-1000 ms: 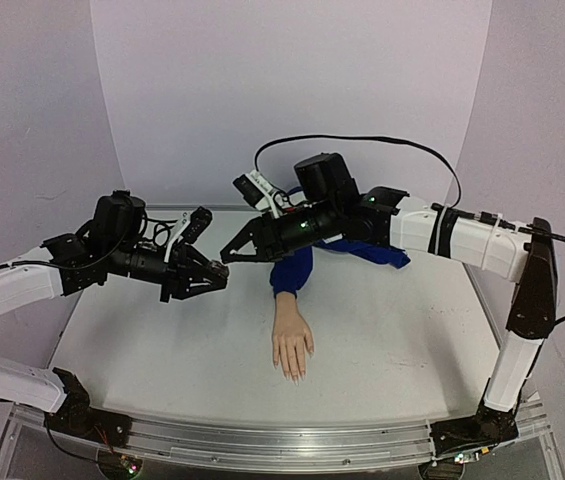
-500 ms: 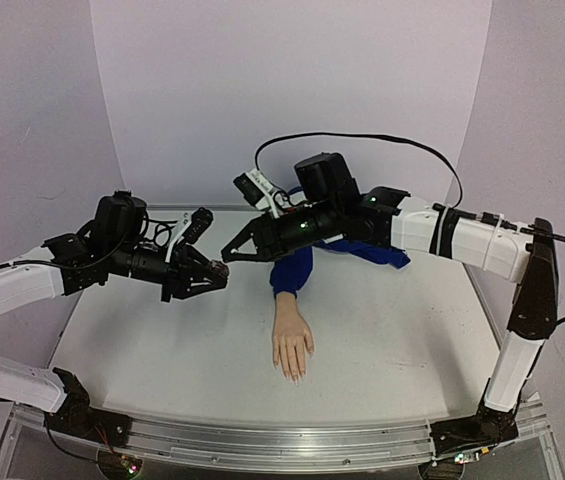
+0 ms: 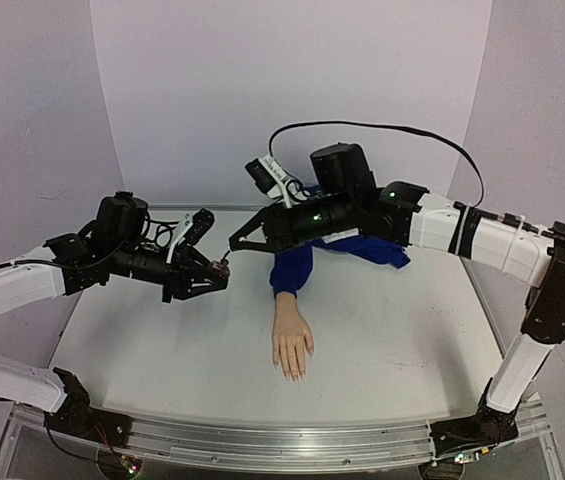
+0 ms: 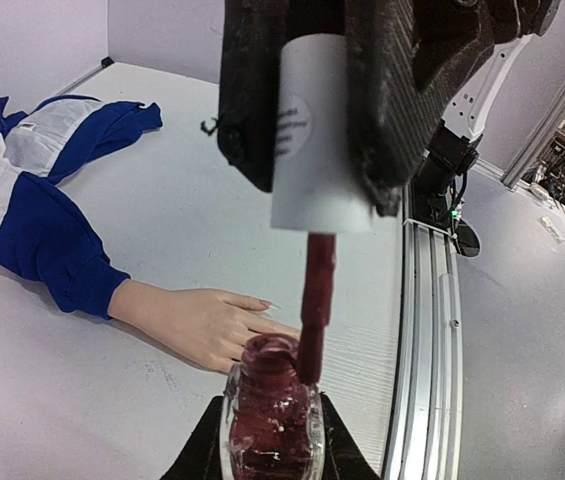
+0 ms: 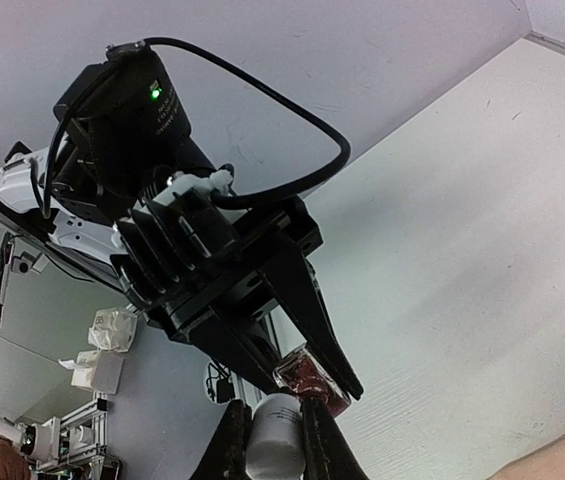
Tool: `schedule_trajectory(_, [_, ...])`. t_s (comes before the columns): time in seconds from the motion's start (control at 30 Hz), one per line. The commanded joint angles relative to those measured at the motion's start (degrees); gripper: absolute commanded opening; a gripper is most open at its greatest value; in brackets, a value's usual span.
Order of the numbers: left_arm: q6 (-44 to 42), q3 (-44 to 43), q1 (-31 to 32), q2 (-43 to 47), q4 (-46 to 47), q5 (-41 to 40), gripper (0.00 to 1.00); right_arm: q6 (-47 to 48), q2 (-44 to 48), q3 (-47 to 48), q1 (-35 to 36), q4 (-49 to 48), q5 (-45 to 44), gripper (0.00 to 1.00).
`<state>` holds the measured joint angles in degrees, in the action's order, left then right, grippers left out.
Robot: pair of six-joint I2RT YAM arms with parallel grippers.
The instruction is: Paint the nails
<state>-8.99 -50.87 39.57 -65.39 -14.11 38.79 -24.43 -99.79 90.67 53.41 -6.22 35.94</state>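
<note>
The mannequin hand (image 3: 292,345) lies palm down mid-table, its blue sleeve (image 3: 292,268) behind it. Its nails (image 3: 293,375) are tiny; in the left wrist view one nail (image 4: 263,303) looks pale. My left gripper (image 3: 220,272) is shut on the open dark-red polish bottle (image 4: 270,410), held above the table left of the sleeve. My right gripper (image 3: 235,243) is shut on the white cap (image 4: 322,150). The cap's red-coated brush (image 4: 314,305) hangs with its tip at the bottle's neck. The right wrist view shows the cap (image 5: 274,445) next to the bottle (image 5: 312,378).
A blue, white and red garment (image 4: 32,170) continues from the sleeve toward the back of the table. The table's metal rail (image 4: 427,330) runs along the near edge. Purple walls enclose the back and sides.
My right gripper has lifted up and slightly right with the cap, drawing the brush out of the bottle. The left gripper and the hand have stayed put.
</note>
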Motion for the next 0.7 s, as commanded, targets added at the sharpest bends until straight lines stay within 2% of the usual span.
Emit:
schedule_trajectory(0.0, [-0.55, -2.48, -0.11, 0.28, 1.36, 0.33, 0.00, 0.20, 2.79, -0.18, 0.21, -3.01, 0.08, 0.00])
schedule_trajectory(0.47, [-0.95, -2.04, -0.11, 0.59, 1.25, -3.23, 0.00, 0.53, 11.47, -7.94, -0.31, -7.38, -5.69, 0.00])
schedule_trajectory(0.6, [-0.96, -2.04, -0.11, 1.04, 1.44, -5.60, 0.00, 2.78, 15.92, -12.14, -1.18, -7.16, -9.52, 0.00])
schedule_trajectory(0.67, [-0.40, -2.35, -0.11, 1.76, 1.60, -7.47, 0.00, 6.86, 19.12, -16.05, -1.72, -7.06, -13.06, 0.00])
